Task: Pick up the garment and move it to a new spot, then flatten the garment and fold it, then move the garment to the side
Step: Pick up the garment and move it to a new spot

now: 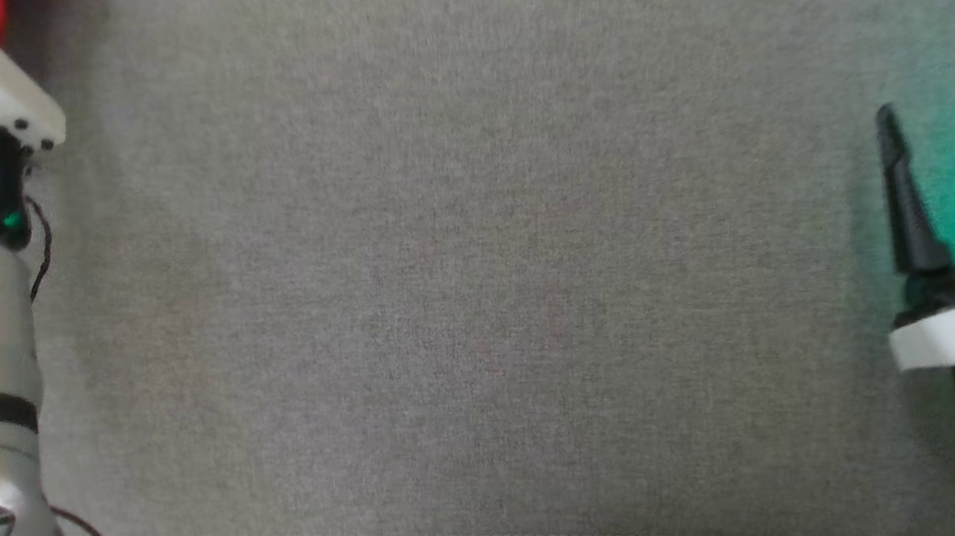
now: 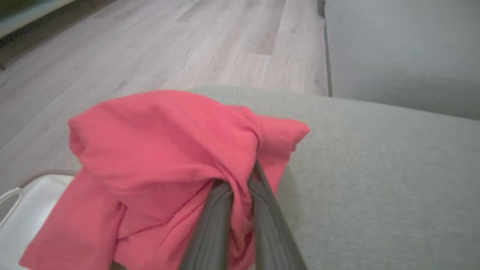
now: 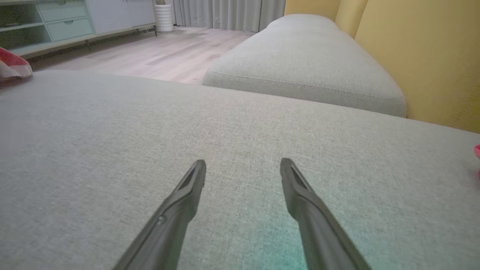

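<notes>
Now, left gripper (image 2: pixel 243 180) pinches a fold of the red garment (image 2: pixel 161 138), bunched centre-left in the left wrist frame at the grey cushion (image 2: pixel 375 168) edge, above what may be a white bin (image 2: pixel 33 202) at lower left. At lower right of the head frame, right gripper (image 1: pixel 934 99) hovers over the cushion, fingers spread wide.

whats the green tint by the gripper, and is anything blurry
Head view: soft all over, with a green glow on the grey cushion around the right gripper. Right wrist view: sharper, with a faint teal cast on the cushion between the finger bases. Left wrist view: the red garment and the left gripper, close to the lens, look smeared.
</notes>
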Controlling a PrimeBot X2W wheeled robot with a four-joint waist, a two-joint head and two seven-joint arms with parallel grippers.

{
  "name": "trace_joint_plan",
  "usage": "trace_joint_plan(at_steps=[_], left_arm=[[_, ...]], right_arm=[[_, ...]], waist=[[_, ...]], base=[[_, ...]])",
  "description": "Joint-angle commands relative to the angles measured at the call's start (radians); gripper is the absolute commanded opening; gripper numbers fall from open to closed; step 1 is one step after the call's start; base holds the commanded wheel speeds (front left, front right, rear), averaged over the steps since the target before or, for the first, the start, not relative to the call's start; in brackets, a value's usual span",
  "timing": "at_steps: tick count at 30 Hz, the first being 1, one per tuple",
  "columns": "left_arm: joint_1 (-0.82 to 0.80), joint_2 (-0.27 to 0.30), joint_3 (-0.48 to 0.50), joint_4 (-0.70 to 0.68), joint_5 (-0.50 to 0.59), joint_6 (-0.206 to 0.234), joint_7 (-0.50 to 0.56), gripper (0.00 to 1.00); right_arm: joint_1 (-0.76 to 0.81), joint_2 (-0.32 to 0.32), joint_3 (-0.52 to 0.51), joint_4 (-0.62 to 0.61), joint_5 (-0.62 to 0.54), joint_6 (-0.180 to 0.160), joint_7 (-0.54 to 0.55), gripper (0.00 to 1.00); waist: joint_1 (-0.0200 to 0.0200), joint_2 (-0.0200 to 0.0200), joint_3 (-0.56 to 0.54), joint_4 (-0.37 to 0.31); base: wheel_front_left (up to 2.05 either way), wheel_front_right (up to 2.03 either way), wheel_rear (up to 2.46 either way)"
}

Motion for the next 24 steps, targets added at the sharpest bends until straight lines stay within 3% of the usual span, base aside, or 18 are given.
trace_joint_plan(at_steps=[1, 4, 7, 11, 15, 20, 21, 24], left_arm=[[-0.025, 0.052, 0.007, -0.054, -0.008, -0.007, 0.002, 0.0], [-0.012, 0.023, -0.048, -0.151, -0.036, -0.017, 0.051, 0.0], [0.043, -0.004, -0.162, -0.34, -0.142, -0.018, 0.151, 0.0], [0.167, 0.043, -0.275, -0.675, -0.334, -0.019, 0.333, 0.0], [0.309, 0.067, -0.297, -1.011, -0.533, -0.016, 0.513, 0.0], [0.452, 0.062, -0.328, -1.332, -0.689, 0.054, 0.676, 0.0], [0.452, 0.062, -0.328, -1.332, -0.689, 0.054, 0.676, 0.0], [0.515, 0.033, -0.342, -1.453, -0.795, 0.109, 0.739, 0.0]], right_arm=[[0.03, 0.011, 0.032, -0.014, 0.008, 0.007, -0.016, 1.0], [0.035, 0.038, 0.046, 0.037, 0.013, 0.007, -0.044, 1.0], [0.038, 0.059, 0.059, 0.087, 0.019, 0.007, -0.072, 1.0], [0.041, 0.081, 0.065, 0.146, 0.029, 0.007, -0.105, 1.0], [0.045, 0.092, 0.066, 0.19, 0.038, 0.007, -0.129, 1.0], [0.04, 0.097, 0.071, 0.223, 0.052, 0.007, -0.151, 1.0], [0.04, 0.097, 0.071, 0.223, 0.052, 0.007, -0.151, 1.0], [0.035, 0.098, 0.076, 0.241, 0.073, 0.007, -0.161, 1.0]], waist=[[-0.0001, 0.0, -0.074, -0.011], [-0.0001, 0.0, -0.139, -0.021], [-0.0001, 0.0, -0.199, -0.038], [-0.0001, 0.0, -0.267, -0.073], [-0.0001, 0.0, -0.303, -0.116], [-0.0001, 0.0, -0.305, -0.179], [-0.0001, 0.0, -0.305, -0.179], [-0.0001, 0.0, -0.298, -0.214]], base=[[0.0, 0.0, 0.0], [0.0, 0.0, 0.0], [0.0, 0.0, 0.0], [0.0, 0.0, 0.0], [0.0, 0.0, 0.0], [0.0, 0.0, 0.0], [0.0, 0.0, 0.0], [0.0, 0.0, 0.0]])
